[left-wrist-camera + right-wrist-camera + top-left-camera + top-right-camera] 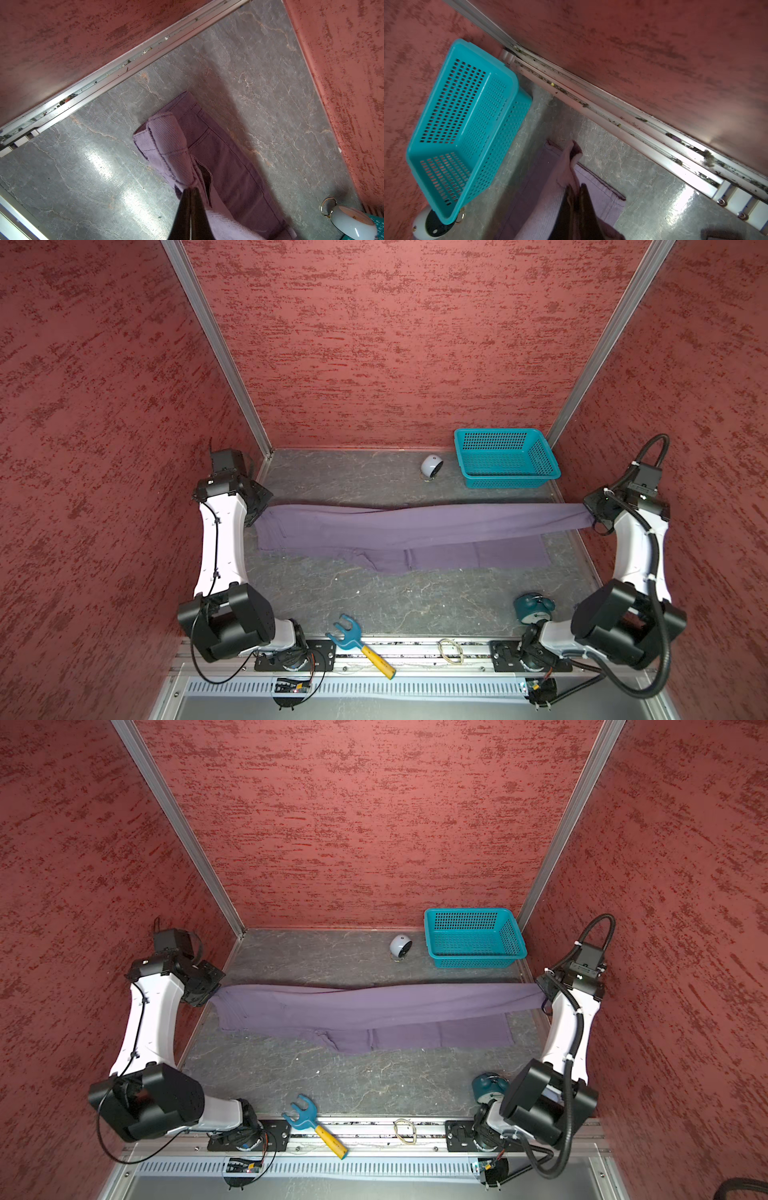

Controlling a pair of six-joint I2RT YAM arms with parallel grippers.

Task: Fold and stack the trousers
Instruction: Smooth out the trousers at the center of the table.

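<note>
Trousers (399,526) stretched right across the grey table (374,605), purple cloth strung between both arms! Left gripper (190,190) is pinched tight on the wide end, fabric bunched over its tips, more cloth lying flat beneath. Right gripper (578,189) is clamped on a leg hem by the side wall, that leg raised, the other leg flat on the table nearer the robot. Teal basket (505,456) sits in the far right corner, apart from the cloth. Whether the raised middle touches the table is hard to tell from above.
</note>
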